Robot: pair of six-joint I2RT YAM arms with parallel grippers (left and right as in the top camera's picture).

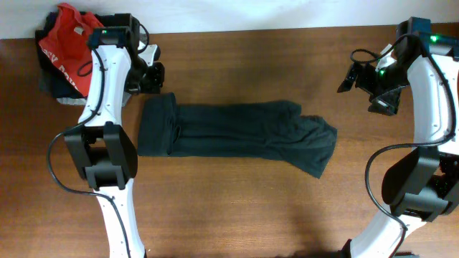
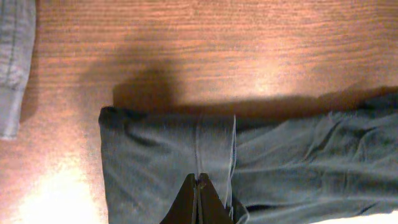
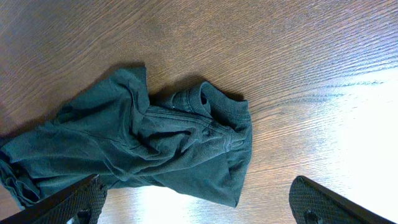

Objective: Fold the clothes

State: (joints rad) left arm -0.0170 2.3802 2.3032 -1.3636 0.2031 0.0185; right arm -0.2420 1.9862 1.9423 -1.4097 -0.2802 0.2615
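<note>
Charcoal cloth lay stretched across the middle of the overhead frame: the clothes [image 1: 237, 136], one dark garment folded into a long band on the wooden table [image 1: 237, 215]. Its left end made a squared edge, while its right end was rumpled and slanted toward the lower right.

My left gripper [image 1: 152, 77] hung at the upper left of that frame, close to the garment's left end, jaws clenched together with nothing between them. In the left wrist view the closed left gripper [image 2: 198, 199] rose from the bottom edge over the clothes [image 2: 280, 168], beside a straight seam; whether it touched the cloth could not be told.

My right gripper [image 1: 367, 92] stood at the upper right, well apart from the garment, spread wide and grasping nothing. In the right wrist view its fingers [image 3: 71, 202] sat in the lower corners, and the ribbed collar end of the clothes [image 3: 155, 146] lay crumpled at centre left.

At the upper left corner of the overhead frame, a red T-shirt [image 1: 68, 36] topped a pile. A grey garment [image 2: 13, 62] showed at the left edge of the left wrist view.
</note>
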